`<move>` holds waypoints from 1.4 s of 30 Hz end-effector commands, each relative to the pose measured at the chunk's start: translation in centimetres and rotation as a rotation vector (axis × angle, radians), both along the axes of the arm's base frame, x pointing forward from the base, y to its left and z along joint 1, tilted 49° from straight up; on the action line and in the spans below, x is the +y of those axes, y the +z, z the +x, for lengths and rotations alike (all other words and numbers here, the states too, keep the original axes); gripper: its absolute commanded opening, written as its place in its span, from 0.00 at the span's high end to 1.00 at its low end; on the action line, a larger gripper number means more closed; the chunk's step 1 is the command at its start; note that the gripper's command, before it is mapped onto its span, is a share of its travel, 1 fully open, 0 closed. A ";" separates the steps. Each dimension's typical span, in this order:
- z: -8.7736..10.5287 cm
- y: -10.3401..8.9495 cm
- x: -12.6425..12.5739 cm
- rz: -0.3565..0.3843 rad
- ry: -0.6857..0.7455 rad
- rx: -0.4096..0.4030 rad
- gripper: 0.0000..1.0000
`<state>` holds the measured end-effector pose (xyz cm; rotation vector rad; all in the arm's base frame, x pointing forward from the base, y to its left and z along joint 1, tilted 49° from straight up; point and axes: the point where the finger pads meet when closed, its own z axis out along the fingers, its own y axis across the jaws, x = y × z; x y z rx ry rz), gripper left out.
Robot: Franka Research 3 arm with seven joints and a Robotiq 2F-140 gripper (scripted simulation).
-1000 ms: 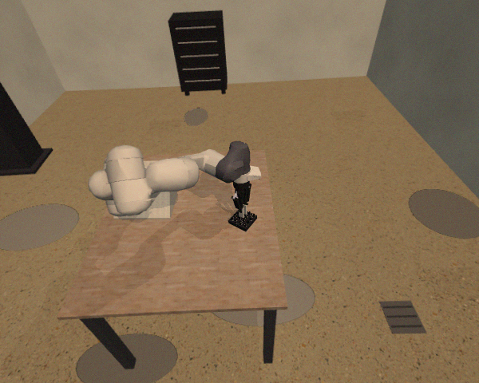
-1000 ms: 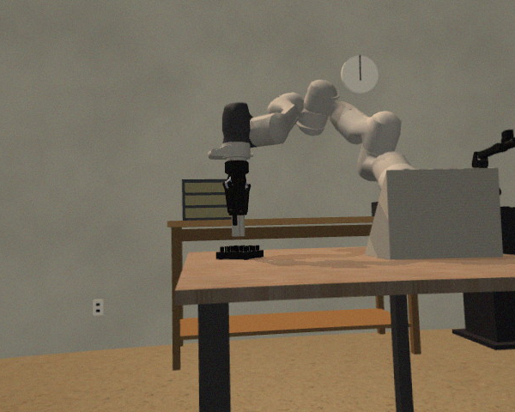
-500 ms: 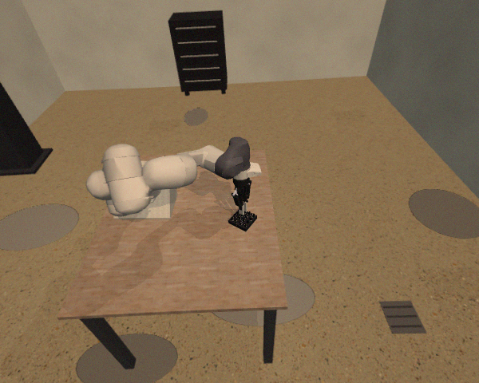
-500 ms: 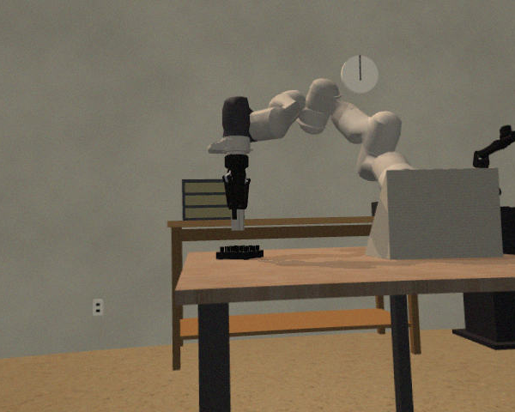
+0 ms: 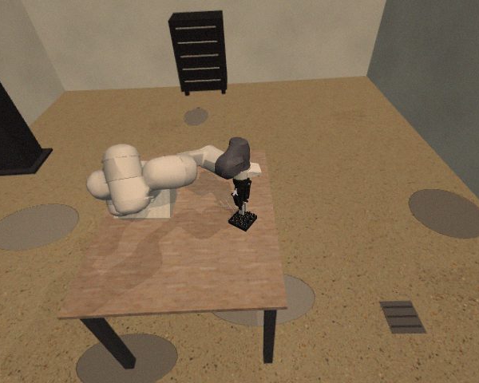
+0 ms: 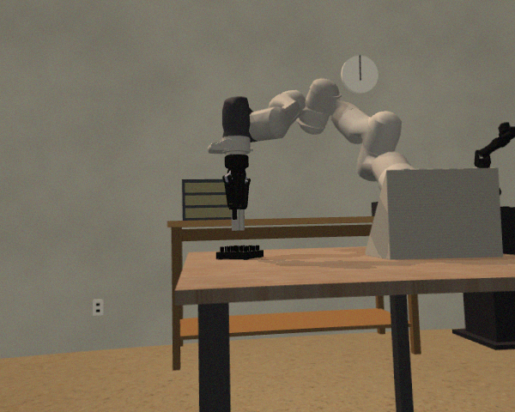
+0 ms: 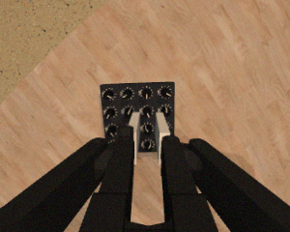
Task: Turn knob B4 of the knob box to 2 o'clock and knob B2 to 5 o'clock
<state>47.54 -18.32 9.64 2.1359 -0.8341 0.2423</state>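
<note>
The knob box (image 5: 245, 220) (image 6: 239, 253) (image 7: 136, 85) is a small black square with several rows of black knobs. It stands flat on the wooden table (image 5: 182, 280) (image 6: 337, 275) near the table's far right edge. My gripper (image 5: 242, 211) (image 6: 238, 227) (image 7: 147, 124) points straight down and hangs a short way above the box, clear of the knobs. Its fingers stand narrow with only a small gap, and nothing is between them. In the wrist view the fingertips cover part of the middle rows. The knob lines and printed names are too small to read.
The robot's grey base block (image 5: 161, 206) (image 6: 435, 213) stands on the table to the left of the box in the top view. A wooden shelf table (image 6: 271, 223) stands beyond the table edge. A black drawer cabinet (image 5: 197, 51) stands at the far wall.
</note>
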 end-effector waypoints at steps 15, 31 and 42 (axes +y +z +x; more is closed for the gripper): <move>0.0 0.1 0.1 0.001 0.002 0.002 0.88; 0.0 -0.4 -0.4 0.001 0.001 0.002 0.88; -0.2 -1.2 -1.4 0.001 0.001 0.002 0.88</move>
